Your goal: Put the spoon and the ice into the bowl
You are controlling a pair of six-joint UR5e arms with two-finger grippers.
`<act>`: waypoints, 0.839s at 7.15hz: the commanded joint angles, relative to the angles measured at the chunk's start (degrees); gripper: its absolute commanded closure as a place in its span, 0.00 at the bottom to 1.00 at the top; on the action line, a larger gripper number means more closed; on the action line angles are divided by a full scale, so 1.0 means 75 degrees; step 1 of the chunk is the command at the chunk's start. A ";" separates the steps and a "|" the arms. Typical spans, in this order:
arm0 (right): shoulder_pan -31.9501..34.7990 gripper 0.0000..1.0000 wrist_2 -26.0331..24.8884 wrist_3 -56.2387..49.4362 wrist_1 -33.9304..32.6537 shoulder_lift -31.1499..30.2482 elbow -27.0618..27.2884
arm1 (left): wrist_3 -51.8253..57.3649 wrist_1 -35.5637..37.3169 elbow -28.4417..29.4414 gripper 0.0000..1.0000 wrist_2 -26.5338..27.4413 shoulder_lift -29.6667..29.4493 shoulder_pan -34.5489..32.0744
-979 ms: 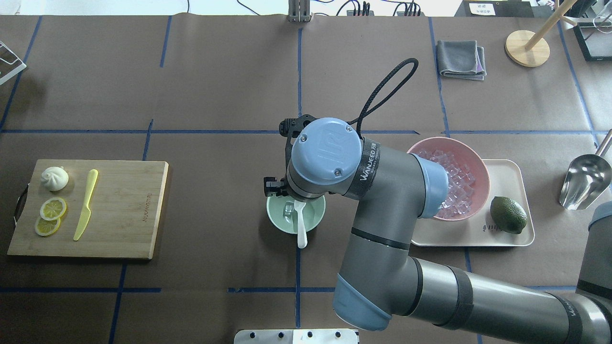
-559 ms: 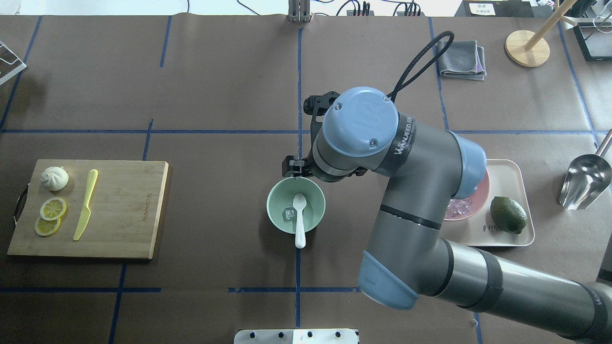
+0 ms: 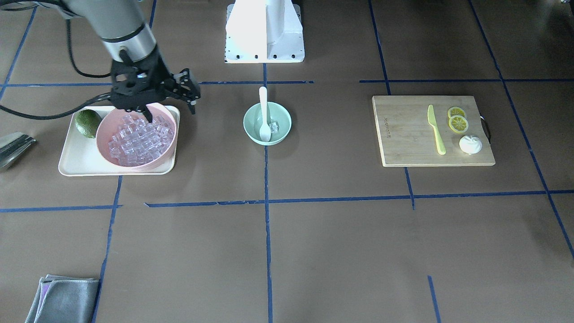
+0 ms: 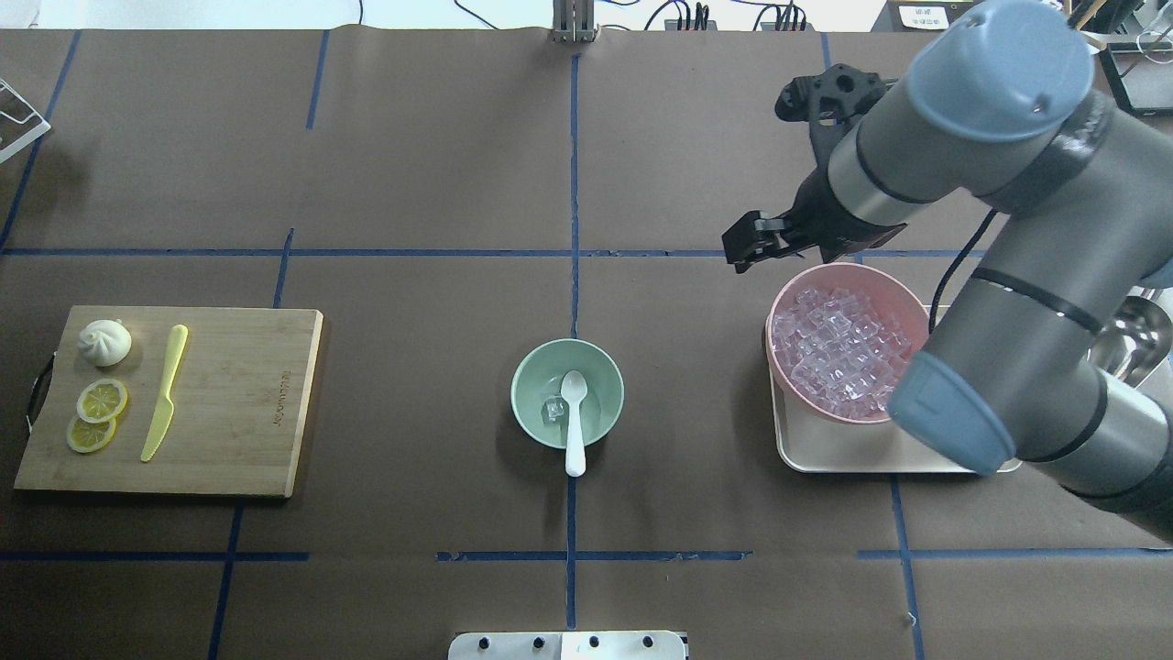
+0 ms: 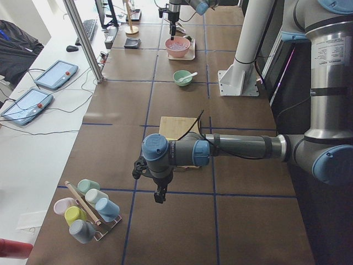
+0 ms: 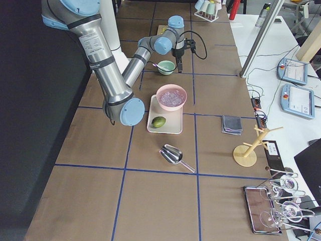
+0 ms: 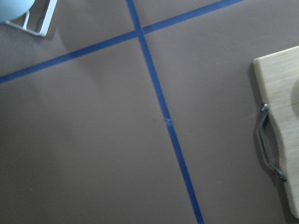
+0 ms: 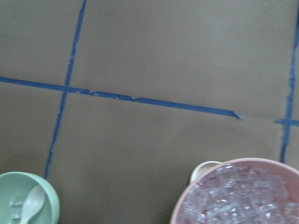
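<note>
The mint-green bowl (image 4: 524, 411) stands at the table's middle. The white spoon (image 4: 575, 431) lies in it, scoop inside and handle over the near rim. One clear ice cube (image 4: 552, 410) sits beside the scoop. More ice (image 4: 838, 353) fills the pink bowl (image 4: 777, 307) to the right. My right gripper (image 3: 145, 115) hangs high by the pink bowl's left rim; it looks open and empty. My left gripper (image 5: 160, 196) shows only in the exterior left view, high over the table beyond the cutting board; it is open.
A cream tray (image 4: 825, 456) holds the pink bowl and an avocado (image 3: 87, 122). A metal scoop (image 3: 11, 146) lies beyond it. The cutting board (image 4: 229, 403) at left bears a yellow-green knife (image 4: 165, 394), a bun (image 4: 104, 341) and lemon slices (image 4: 101, 401). A grey cloth (image 3: 63, 298) lies far right.
My right arm has swung from above the mint-green bowl to the right, by the pink bowl. The ice cube and spoon stay in the mint-green bowl.
</note>
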 commanded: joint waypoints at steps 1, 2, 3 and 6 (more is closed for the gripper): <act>0.1546 0.00 0.0859 -0.2194 0.0009 -0.1121 0.0067 | -0.0721 0.0237 0.0032 0.00 -0.0002 -0.0243 -0.0226; 0.2377 0.00 0.1176 -0.3483 -0.0014 -0.1684 -0.0026 | -0.0747 0.0237 0.0101 0.00 -0.0002 -0.0232 -0.0215; 0.3186 0.00 0.1574 -0.4668 0.0032 -0.2165 -0.0444 | -0.0979 0.0237 0.0125 0.00 -0.0083 -0.0231 -0.0226; 0.4887 0.00 0.1824 -0.7399 0.0102 -0.2931 -0.2141 | -0.1204 0.0131 0.0243 0.00 -0.0810 -0.0197 -0.0227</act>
